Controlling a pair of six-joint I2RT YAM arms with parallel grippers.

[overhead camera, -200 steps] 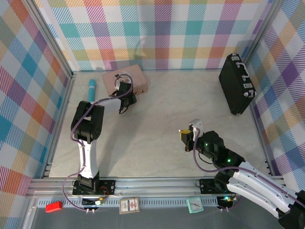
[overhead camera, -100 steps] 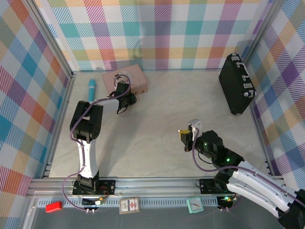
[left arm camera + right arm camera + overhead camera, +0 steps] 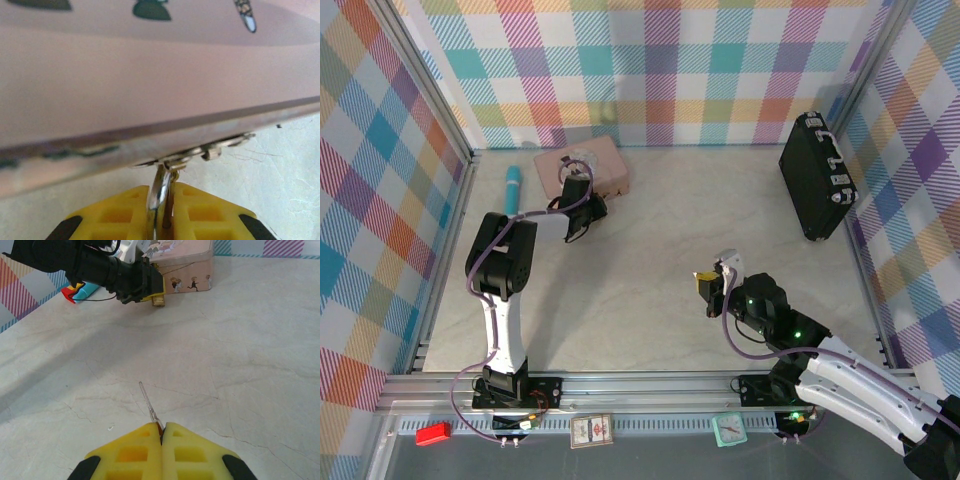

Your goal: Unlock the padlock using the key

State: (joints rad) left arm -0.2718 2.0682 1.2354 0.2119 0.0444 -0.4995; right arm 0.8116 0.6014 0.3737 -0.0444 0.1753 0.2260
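The padlock (image 3: 158,300) sits at the far left of the desk (image 3: 660,230), close against the near wall of the pink tin (image 3: 602,162). Its brass body shows just beside the yellow tips of the left gripper (image 3: 161,207). In the left wrist view its thin shackle (image 3: 159,187) appears hooked through the tin's small metal hasp (image 3: 210,150) and is pinched between the jaws, which are closed on it. This hold is judged to steady the lock so that it cannot swing on the hasp when a key is pushed in. Which way the keyhole faces cannot be told. The key (image 3: 148,401) is well apart from the lock, nearer the middle right of the desk, and is carried by the right gripper (image 3: 161,431). Its jaws are clamped on the key's head, so the slim blade is left projecting forward, roughly towards the tin. That grip is judged to leave the blade free for insertion, though the sliver is tilted slightly off the jaws' axis and would need aligning on approach. The lock is not yet opened. A teal tube (image 3: 511,182) lies left of the tin and a black case (image 3: 817,178) stands at the far right, both off the line between the two arms.
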